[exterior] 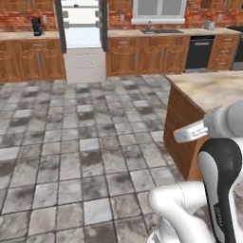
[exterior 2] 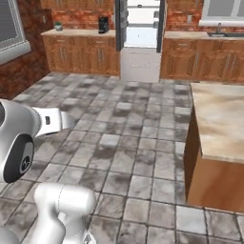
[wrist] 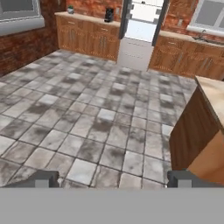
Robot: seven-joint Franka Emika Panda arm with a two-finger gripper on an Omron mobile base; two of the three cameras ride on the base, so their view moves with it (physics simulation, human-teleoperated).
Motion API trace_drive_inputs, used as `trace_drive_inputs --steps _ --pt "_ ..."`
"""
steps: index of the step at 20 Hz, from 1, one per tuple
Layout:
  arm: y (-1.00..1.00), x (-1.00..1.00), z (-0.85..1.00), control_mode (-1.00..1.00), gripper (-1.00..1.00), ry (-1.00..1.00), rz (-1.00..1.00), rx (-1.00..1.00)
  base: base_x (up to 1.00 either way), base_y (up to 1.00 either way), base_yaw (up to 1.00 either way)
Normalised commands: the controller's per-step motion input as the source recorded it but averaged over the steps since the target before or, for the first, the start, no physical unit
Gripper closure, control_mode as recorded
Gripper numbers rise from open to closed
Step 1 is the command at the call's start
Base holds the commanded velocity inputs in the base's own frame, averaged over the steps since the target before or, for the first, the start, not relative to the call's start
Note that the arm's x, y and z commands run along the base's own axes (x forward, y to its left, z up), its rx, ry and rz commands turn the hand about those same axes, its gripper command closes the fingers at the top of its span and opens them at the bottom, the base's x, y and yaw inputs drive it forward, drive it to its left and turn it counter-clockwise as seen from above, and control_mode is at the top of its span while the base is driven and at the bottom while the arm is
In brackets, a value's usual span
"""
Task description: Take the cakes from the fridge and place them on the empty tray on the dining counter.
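Cakes: too far to make out; presumably inside fridge, far wall, doors swung open, white shelves showing. Judged light, soft, crumbly; best taken low on firm flanks, gently. Fridge flanked by wood cabinets. Dining counter near right, marbled top bare where visible. Hand open wide, empty, aimed across tiled floor. Left base view: dishwasher. Right base view: coffee machine, window.
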Motion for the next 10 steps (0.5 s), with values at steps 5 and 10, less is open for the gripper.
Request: trace_drive_inputs --steps 5,10 --pt "0.00 0.00 0.00 1.00 -1.00 0.00 0.00 0.00 1.00 0.71 -0.08" --pt "0.00 0.00 0.00 1.00 -1.00 0.00 0.00 0.00 1.00 0.20 -0.10"
